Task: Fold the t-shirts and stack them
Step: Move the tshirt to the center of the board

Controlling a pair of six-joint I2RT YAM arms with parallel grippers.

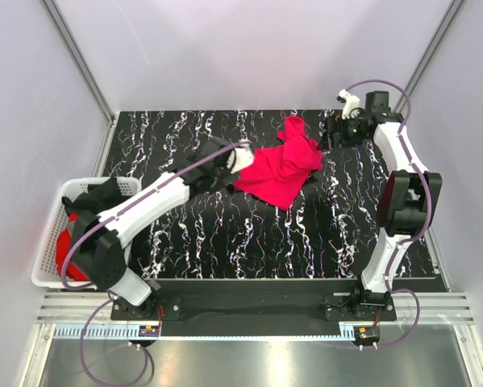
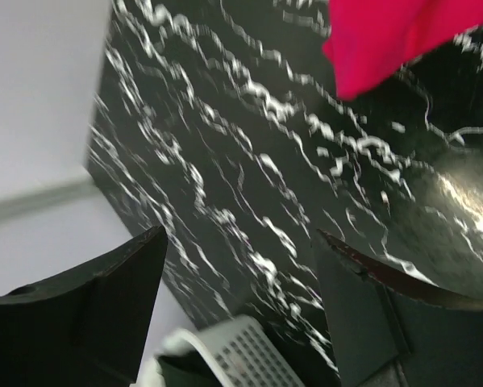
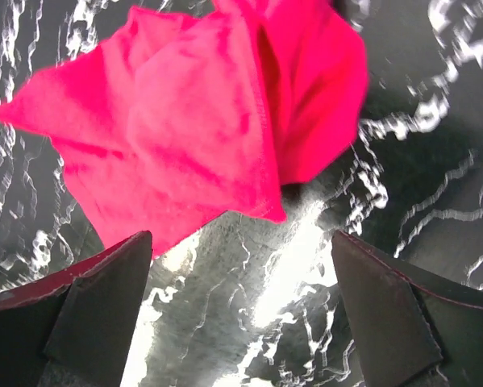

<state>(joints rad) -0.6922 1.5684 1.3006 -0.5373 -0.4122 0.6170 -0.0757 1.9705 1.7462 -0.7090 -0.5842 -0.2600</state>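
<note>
Crimson-pink t-shirt (image 1: 280, 171) is left crumpled and unfolded on the table (image 1: 225, 242); other shirts (image 1: 96, 197) are kept in the basket (image 1: 46, 270). Nothing is stacked. The left gripper (image 2: 241, 298) and right gripper (image 3: 241, 306) are spread wide, empty.

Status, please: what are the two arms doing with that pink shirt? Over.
Left tool open, empty. Right tool open, empty. Pink t-shirt crumpled on table between them. Nothing in the way.

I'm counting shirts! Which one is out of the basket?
The bright pink t-shirt, lying crumpled on the black table. The red shirt and the black shirt are bundled in the white basket at the left.
</note>
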